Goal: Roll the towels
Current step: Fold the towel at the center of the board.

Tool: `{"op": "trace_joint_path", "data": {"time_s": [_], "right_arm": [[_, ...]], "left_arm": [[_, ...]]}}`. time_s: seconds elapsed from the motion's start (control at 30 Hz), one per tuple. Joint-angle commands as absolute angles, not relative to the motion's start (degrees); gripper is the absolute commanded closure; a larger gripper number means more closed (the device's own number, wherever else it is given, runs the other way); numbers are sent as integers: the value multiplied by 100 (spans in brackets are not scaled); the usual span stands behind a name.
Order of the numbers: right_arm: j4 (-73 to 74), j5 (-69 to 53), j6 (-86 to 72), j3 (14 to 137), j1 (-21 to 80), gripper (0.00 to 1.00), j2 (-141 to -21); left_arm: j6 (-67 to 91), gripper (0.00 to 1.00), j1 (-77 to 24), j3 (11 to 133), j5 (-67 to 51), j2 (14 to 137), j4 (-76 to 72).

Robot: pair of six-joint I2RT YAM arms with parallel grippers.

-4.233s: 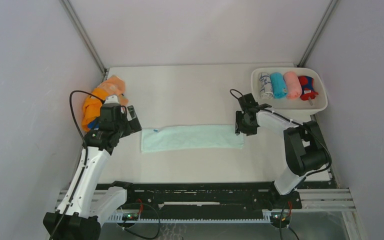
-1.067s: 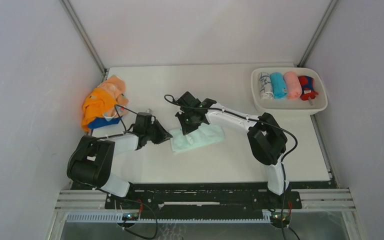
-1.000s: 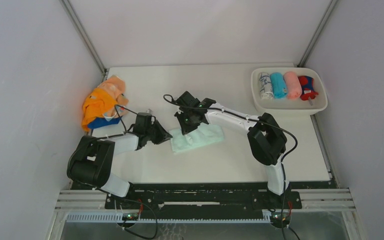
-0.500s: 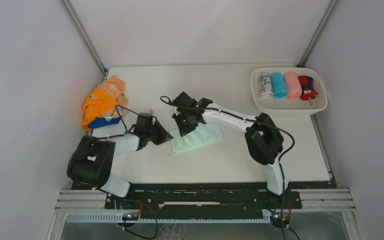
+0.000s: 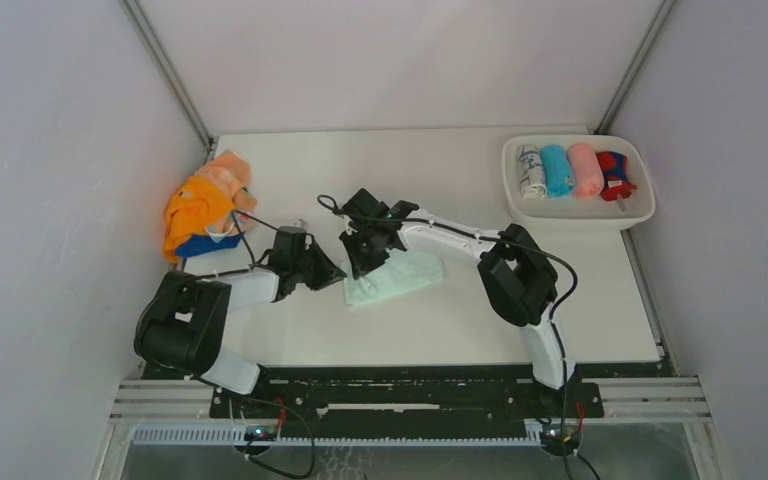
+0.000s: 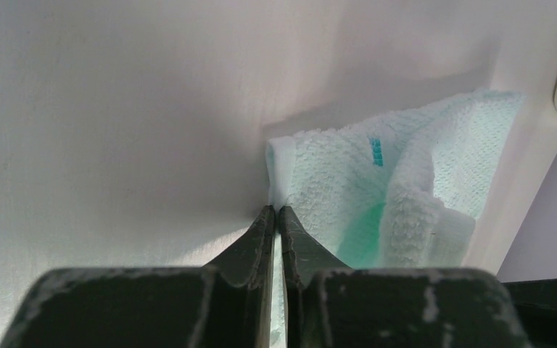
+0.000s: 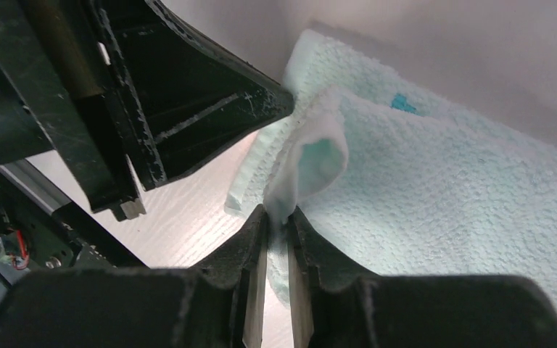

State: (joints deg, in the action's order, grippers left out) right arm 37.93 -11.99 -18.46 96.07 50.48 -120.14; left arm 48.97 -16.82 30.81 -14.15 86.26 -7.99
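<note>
Four seconds ago the mint towel (image 5: 392,277) lay as a long flat strip with a gripper at each end. Now it is a short doubled pad at mid-table, and both grippers meet at its left end. Since half a second ago the right gripper (image 5: 365,262) has edged a little further left.

The cloth is looped terry, thick and soft, with a small teal tag (image 6: 376,151) on it. The right gripper's fingers are nearly together, pinching a raised curl of the top layer. The left gripper (image 5: 332,272) lies low over the table (image 5: 460,330), its fingers pressed together and their tips touching the towel's left edge. Whether any cloth is caught between them I cannot tell.

In the right wrist view the left gripper's dark body blocks the table beyond the towel. At far left sits a crumpled pile (image 5: 200,205) of orange, peach and dark blue cloth. At far right a white oval tray (image 5: 580,208) holds four rolls (image 5: 557,170) side by side.
</note>
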Motion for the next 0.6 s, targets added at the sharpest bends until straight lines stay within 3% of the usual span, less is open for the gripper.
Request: {"op": "trace_joint_path", "data": {"time_s": [0.0,0.27,0.57], "right_arm": [[3408,-1405,-2254,9804,5040,86,-11861],[3288,-1462,-2460,9733,4993,84,-11848],[3088,-1678,-2637,9605,4967,69,-11960]], "left_arm": [[4931,90,-1749,2946,-1307,8569,-782],[4939,90,-1758,2921,-1268,8532,-780],[5011,84,-1752,2911,-1099,8429,-637]]}}
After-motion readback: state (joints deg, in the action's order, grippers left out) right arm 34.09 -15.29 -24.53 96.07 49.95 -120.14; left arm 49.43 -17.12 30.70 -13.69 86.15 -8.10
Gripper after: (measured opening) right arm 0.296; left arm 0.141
